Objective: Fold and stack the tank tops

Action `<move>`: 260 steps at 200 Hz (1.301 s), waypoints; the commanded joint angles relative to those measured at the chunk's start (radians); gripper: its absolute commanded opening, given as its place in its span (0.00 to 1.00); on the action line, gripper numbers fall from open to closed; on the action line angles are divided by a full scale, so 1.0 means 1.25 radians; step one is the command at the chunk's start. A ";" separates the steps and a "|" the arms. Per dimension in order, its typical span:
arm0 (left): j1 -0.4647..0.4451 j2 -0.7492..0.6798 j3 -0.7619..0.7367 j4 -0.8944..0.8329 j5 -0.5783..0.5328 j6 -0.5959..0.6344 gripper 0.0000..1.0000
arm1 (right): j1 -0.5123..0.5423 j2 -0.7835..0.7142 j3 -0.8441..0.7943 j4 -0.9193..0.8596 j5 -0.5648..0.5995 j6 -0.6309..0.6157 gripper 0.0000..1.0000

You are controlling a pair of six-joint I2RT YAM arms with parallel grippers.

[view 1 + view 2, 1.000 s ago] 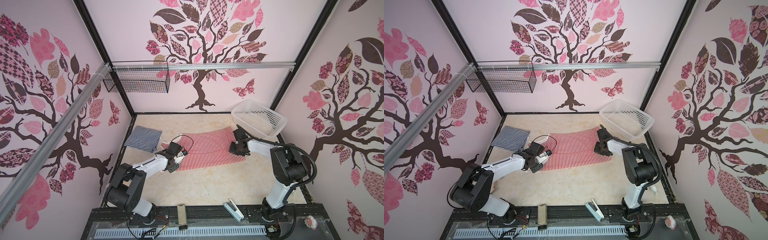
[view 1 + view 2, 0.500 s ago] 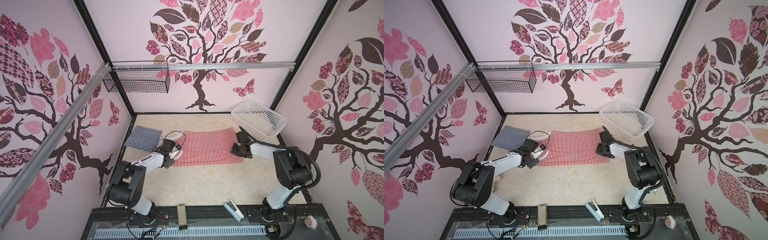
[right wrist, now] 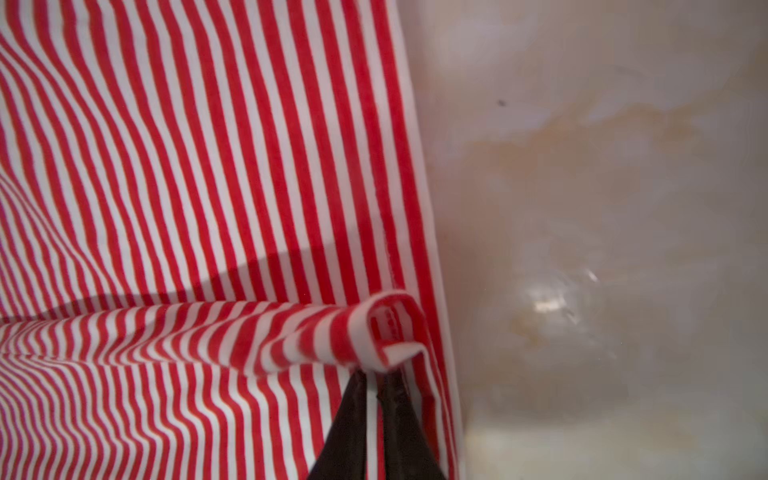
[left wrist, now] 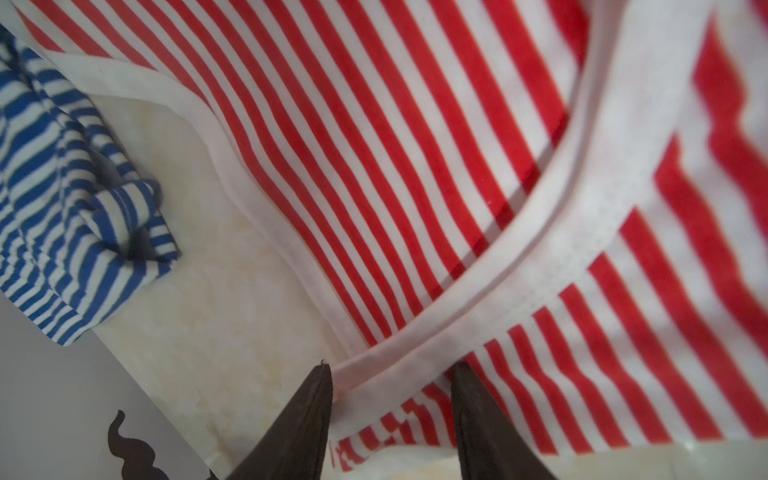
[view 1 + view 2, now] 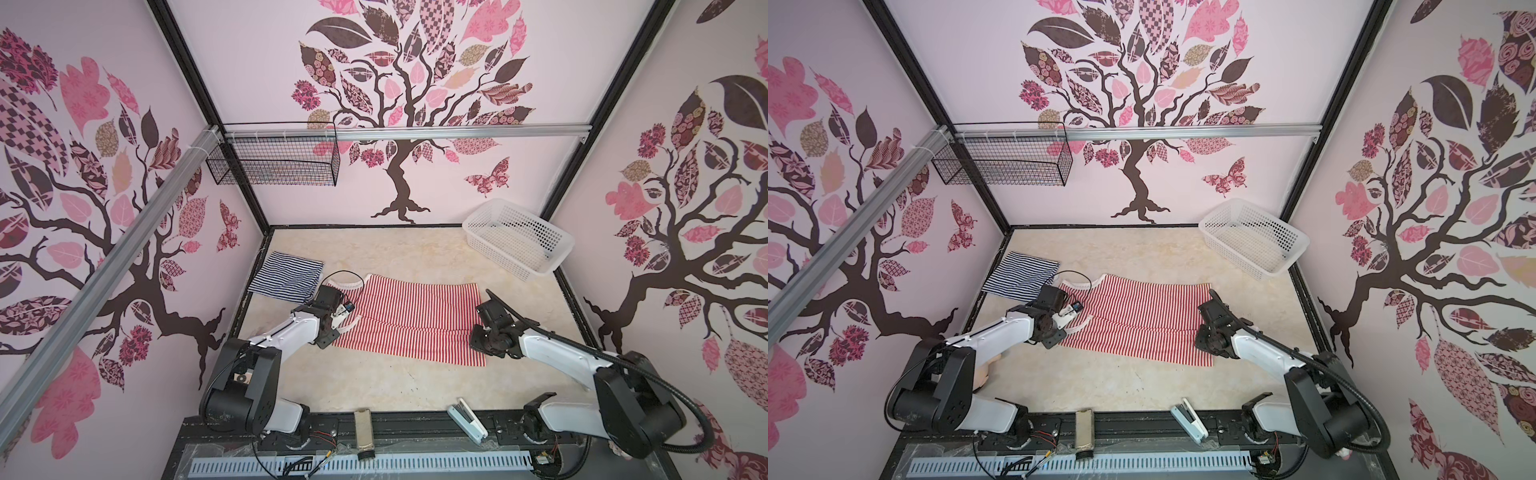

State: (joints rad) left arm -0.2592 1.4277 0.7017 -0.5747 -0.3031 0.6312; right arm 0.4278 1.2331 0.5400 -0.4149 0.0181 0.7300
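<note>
Tank-top hem (image 3: 390, 320) in right gripper (image 3: 372, 380) (tabletop (image 3: 582, 166) beside)

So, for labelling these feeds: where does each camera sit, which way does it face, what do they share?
Both top views: high in front, facing down onto the table; left arm and right arm show whole.
Left wrist: on its arm, facing past the left gripper onto the red tank top; only fingertips show.
Right wrist: on its arm, facing the right gripper, fingertips pinching that top's hem.
Shared: all see that top; left wrist and top views, also the navy tank top.
</note>
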 commanded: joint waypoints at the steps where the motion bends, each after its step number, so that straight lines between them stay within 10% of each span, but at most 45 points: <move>1: 0.008 -0.039 0.014 -0.103 -0.005 -0.001 0.53 | -0.001 -0.087 0.024 -0.103 0.009 0.026 0.17; 67: -0.031 0.032 0.220 -0.186 0.161 -0.091 0.56 | -0.001 0.021 0.077 -0.021 -0.040 0.011 0.11; 170: -0.130 0.201 0.257 -0.096 0.167 -0.106 0.56 | -0.045 0.157 0.071 0.042 0.012 0.010 0.05; 260: -0.131 0.168 0.136 -0.103 0.185 -0.069 0.54 | -0.048 -0.011 -0.003 -0.069 0.009 0.012 0.06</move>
State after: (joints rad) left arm -0.4236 1.6608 0.9455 -0.6621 -0.0963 0.5240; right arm 0.3733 1.2945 0.5610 -0.3828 0.0071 0.7452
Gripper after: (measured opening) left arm 0.545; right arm 0.059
